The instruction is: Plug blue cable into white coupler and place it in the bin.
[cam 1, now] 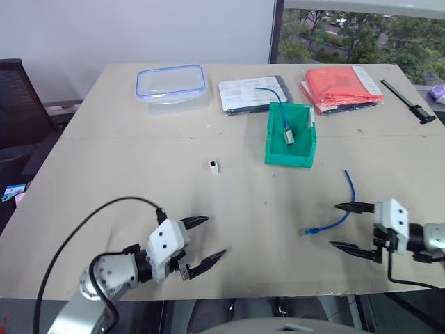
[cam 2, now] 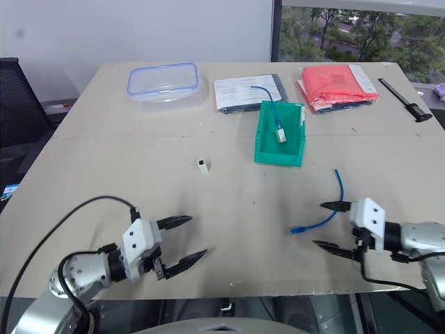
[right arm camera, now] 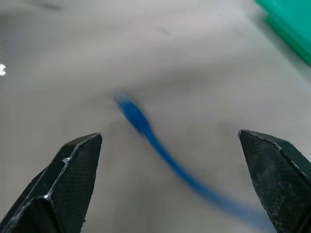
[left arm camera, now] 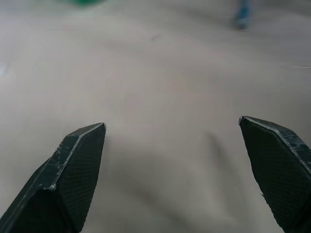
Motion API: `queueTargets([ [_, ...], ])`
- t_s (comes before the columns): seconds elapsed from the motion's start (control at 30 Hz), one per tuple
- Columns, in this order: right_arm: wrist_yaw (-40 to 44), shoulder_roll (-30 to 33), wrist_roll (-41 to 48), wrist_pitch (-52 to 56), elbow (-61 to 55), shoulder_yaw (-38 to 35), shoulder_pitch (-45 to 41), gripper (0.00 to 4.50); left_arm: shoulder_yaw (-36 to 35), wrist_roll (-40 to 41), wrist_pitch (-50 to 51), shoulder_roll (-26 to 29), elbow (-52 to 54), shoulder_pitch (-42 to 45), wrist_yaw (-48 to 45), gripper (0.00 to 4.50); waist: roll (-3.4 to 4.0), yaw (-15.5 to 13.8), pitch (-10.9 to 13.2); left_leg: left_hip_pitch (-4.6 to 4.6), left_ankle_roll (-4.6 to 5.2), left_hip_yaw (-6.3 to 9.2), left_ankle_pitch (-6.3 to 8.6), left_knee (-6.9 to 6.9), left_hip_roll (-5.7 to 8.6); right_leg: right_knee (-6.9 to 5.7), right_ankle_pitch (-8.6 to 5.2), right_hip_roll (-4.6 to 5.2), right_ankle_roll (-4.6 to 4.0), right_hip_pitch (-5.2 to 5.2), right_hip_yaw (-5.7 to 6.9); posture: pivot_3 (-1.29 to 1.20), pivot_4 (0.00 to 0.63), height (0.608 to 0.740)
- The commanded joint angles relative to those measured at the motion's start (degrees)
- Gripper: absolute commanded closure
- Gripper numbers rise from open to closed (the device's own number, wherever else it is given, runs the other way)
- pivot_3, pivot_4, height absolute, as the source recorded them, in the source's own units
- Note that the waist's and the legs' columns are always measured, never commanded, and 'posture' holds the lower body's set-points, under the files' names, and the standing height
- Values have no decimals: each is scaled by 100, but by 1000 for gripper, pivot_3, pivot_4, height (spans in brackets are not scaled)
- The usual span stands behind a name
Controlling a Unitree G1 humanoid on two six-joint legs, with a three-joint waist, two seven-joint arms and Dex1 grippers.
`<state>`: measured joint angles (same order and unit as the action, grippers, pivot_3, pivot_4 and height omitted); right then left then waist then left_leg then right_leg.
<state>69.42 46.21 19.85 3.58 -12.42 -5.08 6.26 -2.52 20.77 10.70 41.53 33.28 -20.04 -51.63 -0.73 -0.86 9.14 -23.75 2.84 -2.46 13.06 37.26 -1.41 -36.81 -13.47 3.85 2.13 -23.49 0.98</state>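
The short blue cable [cam 1: 339, 210] lies curved on the table at the right, its plug end [cam 1: 310, 231] toward the middle. My right gripper [cam 1: 335, 226] hovers open just right of that plug, fingers pointing left; in the right wrist view the cable [right arm camera: 160, 150] runs between its fingers. The tiny white coupler [cam 1: 213, 166] stands alone mid-table. The green bin [cam 1: 290, 134] sits beyond it and holds another blue cable with a grey-white block [cam 1: 288, 135]. My left gripper [cam 1: 215, 238] is open and empty near the front edge, well short of the coupler.
A clear box with a blue-rimmed lid [cam 1: 171, 83] stands at the back left. Papers in a sleeve [cam 1: 252, 93] and a red packet [cam 1: 342, 87] lie at the back. A black tool [cam 1: 409, 101] rests at the far right edge.
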Motion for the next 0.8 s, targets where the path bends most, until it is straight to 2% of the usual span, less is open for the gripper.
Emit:
queueTargets([
  [0.03, 67, 65, -314, 132, -76, 558, -446, 55, 47, 530, 343, 377, 403, 371, -499, 0, -2, 4, 1, -2, 0, -1, 0, 0, 2, 1, 1, 0, 0, -1, -1, 0, 150, 737],
  [0.2, 337, 66, -753, -66, 359, 1298, -1079, 55, 96, 954, 690, 867, 442, 924, -1092, 0, -4, 5, 2, 0, 4, -10, 2, 2, 2, 1, 1, -5, 1, -2, -7, 0, 150, 737],
  [0.23, 355, 73, -799, -105, 418, 1359, -1142, 558, 98, 983, 718, 913, 437, 972, -1150, 0, -4, 6, 2, -1, 5, -9, 2, 2, 2, 0, 1, -7, 1, -2, -7, 0, 150, 737],
  [0.27, 368, 80, -795, -104, 451, 1386, -1184, 755, 85, 1006, 732, 953, 426, 1008, -1197, 0, -4, 6, 3, 0, 4, -10, 2, 2, 2, 0, 1, -8, 1, -2, -7, 0, 150, 737],
  [0.5, 428, 106, -764, 72, 308, 1462, -1311, 4314, -41, 962, 698, 1104, 230, 1158, -1404, 0, -7, 6, 4, 1, 4, -11, 2, 5, 0, -2, 2, -13, 2, -2, -10, 0, 150, 737],
  [0.63, 300, -53, -820, 313, 357, 1564, -1631, 4418, -122, 1009, 745, 1145, 140, 1327, -1421, 0, -7, 10, 4, 1, 4, -12, 2, 5, -1, -3, 2, -14, 3, -2, -10, 0, 150, 737],
  [0.8, 109, -624, -1021, 455, 872, 1914, -2509, 4418, -184, 1031, 817, 1240, -86, 1675, -1499, 0, -11, 34, 5, 6, 4, -16, 1, 7, -7, -6, 3, -25, 3, -2, -15, 0, 150, 737],
])
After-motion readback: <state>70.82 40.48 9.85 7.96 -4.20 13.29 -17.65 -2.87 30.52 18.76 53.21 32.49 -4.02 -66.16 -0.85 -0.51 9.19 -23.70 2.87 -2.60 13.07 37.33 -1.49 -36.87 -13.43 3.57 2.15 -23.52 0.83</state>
